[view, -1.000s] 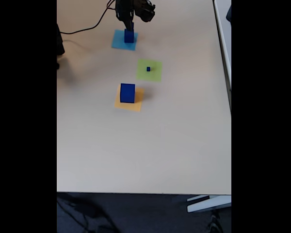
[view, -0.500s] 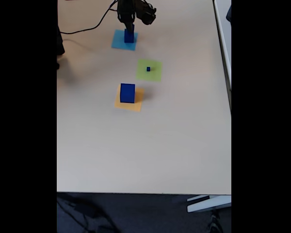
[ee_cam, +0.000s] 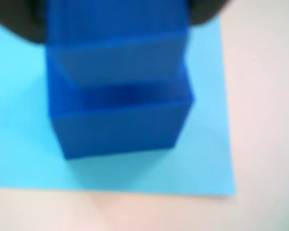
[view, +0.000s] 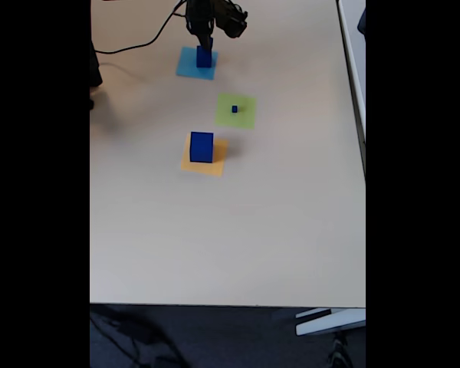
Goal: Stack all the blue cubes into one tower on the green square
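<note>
In the fixed view the gripper (view: 204, 44) hangs at the far edge of the table (view: 291, 230), its dark fingers pointing down onto the top of the medium blue cube (view: 205, 57). The fingers are clenched on a second blue cube, held on top of that one. In the wrist view dark finger shapes sit at the top corners, either side of this second cube (ee_cam: 120, 96), which rises from the middle of the frame up to its top edge.

The medium blue cube stands on the light-blue square (view: 194, 64) of paper, toward its right side in the fixed view; in the wrist view the light-blue square (ee_cam: 19, 120) spreads out on all sides below the cube, with bare table beyond its right and lower edges.

Nearer the camera and a little to the right lies the green square (view: 243, 116), with the small blue cube (view: 234, 109) resting near its centre. Nearer still and to the left, the large blue cube (view: 202, 146) stands on the orange-yellow square (view: 213, 165). Of the four cubes, two are stacked on the light-blue square; the other two stand well apart. A black cable (view: 138, 44) trails across the table from the arm toward the left edge.
</note>
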